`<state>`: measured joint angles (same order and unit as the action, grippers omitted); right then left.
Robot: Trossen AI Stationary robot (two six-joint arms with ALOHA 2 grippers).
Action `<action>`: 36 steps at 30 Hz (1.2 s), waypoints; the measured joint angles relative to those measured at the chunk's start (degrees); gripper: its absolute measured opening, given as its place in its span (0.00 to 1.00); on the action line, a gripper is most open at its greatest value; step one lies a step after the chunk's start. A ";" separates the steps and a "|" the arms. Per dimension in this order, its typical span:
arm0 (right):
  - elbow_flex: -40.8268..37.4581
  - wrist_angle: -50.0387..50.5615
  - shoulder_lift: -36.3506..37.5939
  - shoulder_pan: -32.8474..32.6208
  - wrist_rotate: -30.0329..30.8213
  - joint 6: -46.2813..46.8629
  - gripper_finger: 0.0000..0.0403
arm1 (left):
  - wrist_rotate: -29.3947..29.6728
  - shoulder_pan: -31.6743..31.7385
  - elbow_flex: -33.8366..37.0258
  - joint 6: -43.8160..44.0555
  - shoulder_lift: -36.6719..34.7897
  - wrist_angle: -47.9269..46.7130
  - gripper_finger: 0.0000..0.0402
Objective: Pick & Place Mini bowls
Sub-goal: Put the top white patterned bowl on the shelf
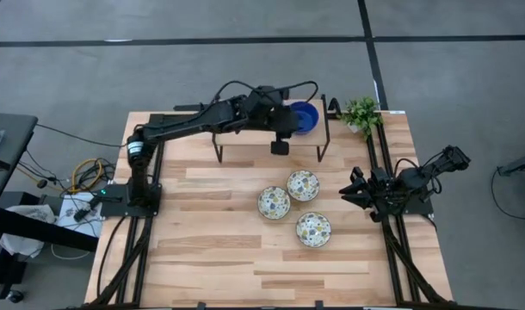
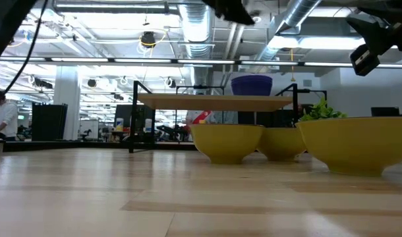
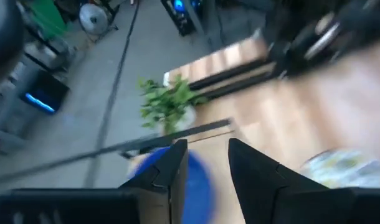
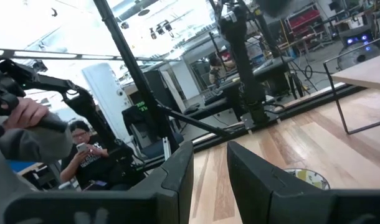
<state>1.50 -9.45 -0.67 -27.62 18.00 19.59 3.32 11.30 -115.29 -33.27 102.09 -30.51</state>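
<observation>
One glossy blue mini bowl (image 1: 306,117) stands on its base on a raised wooden shelf (image 1: 245,133) at the table's far side; the low view shows this blue bowl (image 2: 252,85) upright on the shelf. My left gripper (image 1: 290,116) hovers open just above and beside it; in its wrist view the blue bowl (image 3: 199,186) lies behind the fingers of the left gripper (image 3: 205,158). Three white floral mini bowls (image 1: 274,202) (image 1: 303,185) (image 1: 313,229) sit on the table. My right gripper (image 1: 353,189) waits open to their right. A second blue bowl is not in view.
A small green plant (image 1: 361,114) stands at the shelf's right end, near the table's far right corner. The shelf rests on thin black legs (image 1: 218,148). In the low view the floral bowls' outer walls (image 2: 227,141) look yellow. People (image 4: 84,152) are in the room beyond.
</observation>
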 joint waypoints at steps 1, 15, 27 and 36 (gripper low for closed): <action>0.00 0.00 0.00 0.00 0.00 0.03 0.22 | -0.13 -0.67 0.55 3.55 -0.98 -0.13 0.29; 0.00 -0.61 -0.01 -0.02 0.00 6.32 0.22 | -0.15 -7.20 29.57 31.87 -23.15 -3.15 0.29; 0.00 -4.47 0.00 -0.01 0.16 17.94 0.22 | 0.14 -13.43 51.92 54.68 -34.60 -1.99 0.28; 0.07 -7.16 -0.01 0.03 4.50 18.02 0.22 | 0.11 -13.64 62.85 56.24 -37.83 6.22 0.28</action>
<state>1.57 -16.61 -0.68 -27.59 22.50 37.61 3.43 -2.34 -52.44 22.98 64.26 -24.29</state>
